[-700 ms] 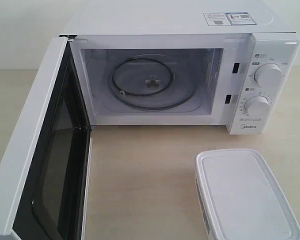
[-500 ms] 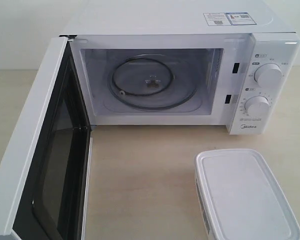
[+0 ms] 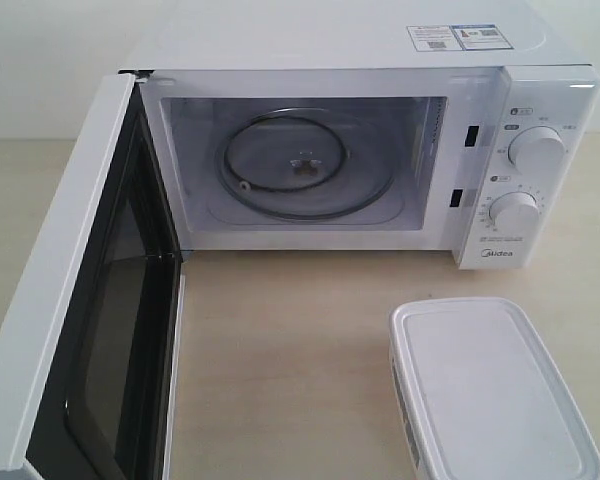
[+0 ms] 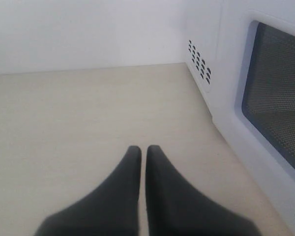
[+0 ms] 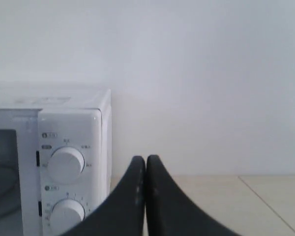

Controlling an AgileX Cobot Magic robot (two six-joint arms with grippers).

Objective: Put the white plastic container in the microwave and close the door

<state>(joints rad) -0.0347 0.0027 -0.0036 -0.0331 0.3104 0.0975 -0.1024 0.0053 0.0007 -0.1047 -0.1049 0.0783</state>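
Container [image 3: 490,395]: lies flat on the table [image 3: 280,350] in front of the microwave [image 3: 310,35], on the side of the dials [image 3: 536,150] and low at the right of the exterior view. Its lid is on, its near end is cut by the picture edge, and nothing touches it.
Microwave: stands at the back of the table with its cavity facing the camera. Two stickers [image 3: 455,37] sit on its top.
Door [image 3: 55,300]: swung wide open on the left hinge and reaching toward the camera. Its dark window [image 3: 120,330] shows on the inner face.
Turntable [image 3: 305,165]: a round glass plate on the cavity floor, seen whole through the open front.
Dials: two round white knobs, one above the other, on the panel right of the cavity, with the Midea name below them.
Left gripper [image 4: 143,150]: its dark fingers are drawn nearly together, with only a thin slit between the tips, and they hold nothing. It hangs over the table beside the door's outer face, apart from it.
Left wrist view, further: the meshed window shows from outside, and rows of vents [image 4: 199,61] mark the microwave's side beyond the door.
Right gripper [image 5: 146,160]: its fingers are likewise brought together to a hairline gap and grip nothing. It sits about level with the dials, off the microwave's right side, and points toward the white wall [image 5: 211,73].
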